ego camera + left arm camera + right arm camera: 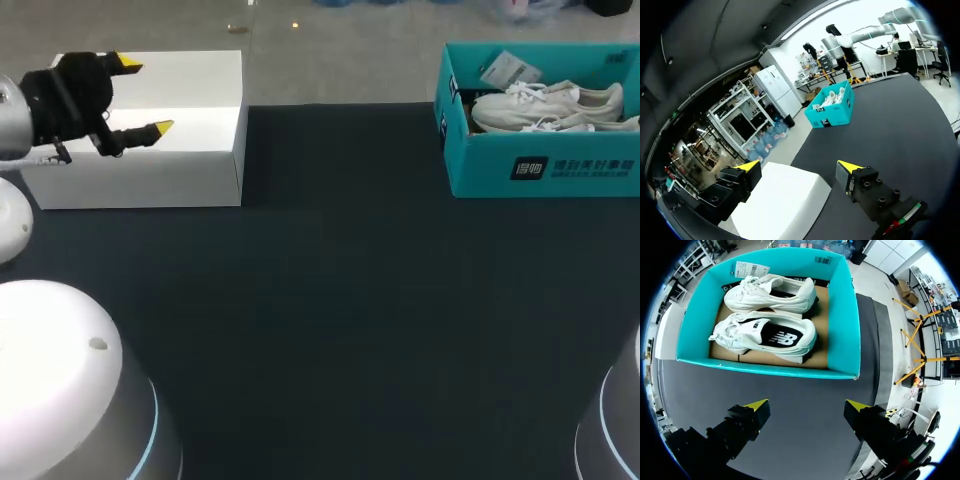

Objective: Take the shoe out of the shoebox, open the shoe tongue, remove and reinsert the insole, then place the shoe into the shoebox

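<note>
Across the whole scene lies the dark table [330, 300]. At its far left edge sits a plain white box [190, 170]. At the far right sits the teal shoebox [480, 165], open and well apart from the white box.

Inside the shoebox, on its brown floor, two white shoes lie side by side along the box's length. Seen from the right wrist, the near shoe [765, 335] lies closer to the fingers, with its dark inside showing. The far shoe [770, 292] lies beyond it, by the back wall. Whether the two touch I cannot tell.

The left gripper [145, 95] hangs over the white box, its fingers wide apart and holding nothing. In its own wrist view a corner of the white box lies under and between the fingers, and the shoebox stands far ahead of them.

The right gripper [807, 405] hangs above bare table, just short of the shoebox's front wall. Its fingers are spread wide and empty, with both shoes ahead of them.

A paper tag [751, 270] lies at the shoebox's back corner, past the far shoe and farthest from the fingers.
</note>
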